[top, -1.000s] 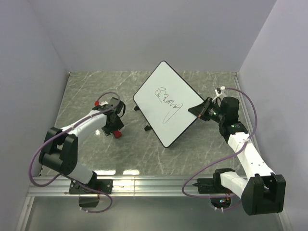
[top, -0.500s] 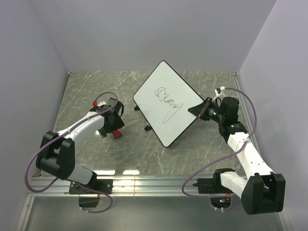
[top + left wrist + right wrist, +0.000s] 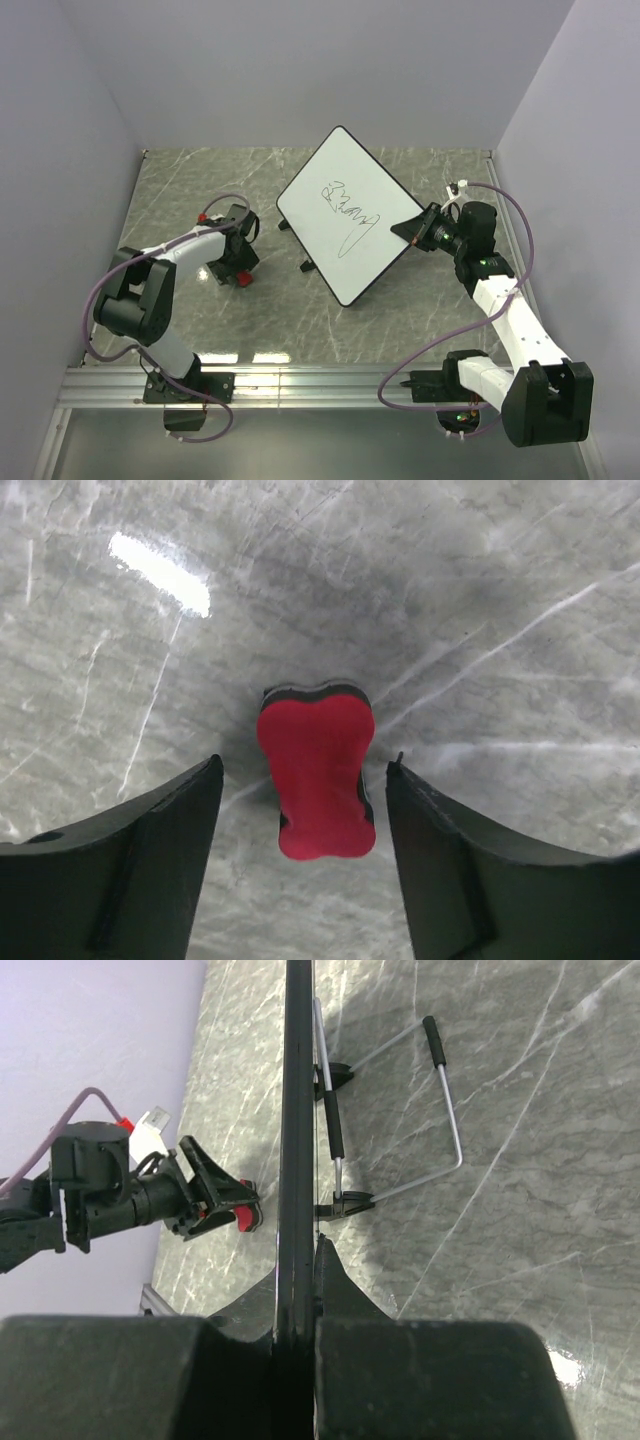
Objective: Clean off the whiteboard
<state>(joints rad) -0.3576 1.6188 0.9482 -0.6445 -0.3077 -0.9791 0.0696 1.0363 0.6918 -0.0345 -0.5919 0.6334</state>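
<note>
The whiteboard (image 3: 345,213) stands tilted in the middle of the marble table, with black scribbled lines (image 3: 347,216) on its face. My right gripper (image 3: 417,229) is shut on its right edge; in the right wrist view the board shows edge-on (image 3: 298,1110) between the jaws. The red-and-black eraser (image 3: 316,768) lies on the table to the left (image 3: 242,277). My left gripper (image 3: 305,780) is open and straddles the eraser, one finger on each side, with gaps to both. It sits low over the eraser in the top view (image 3: 238,270).
The board's wire stand and black feet (image 3: 340,1203) rest on the table behind it. Grey walls close off the table at the back, left and right. An aluminium rail (image 3: 300,385) runs along the near edge.
My left arm has shifted its elbow and settled the gripper down around the eraser. The right arm and the whiteboard have not moved.
</note>
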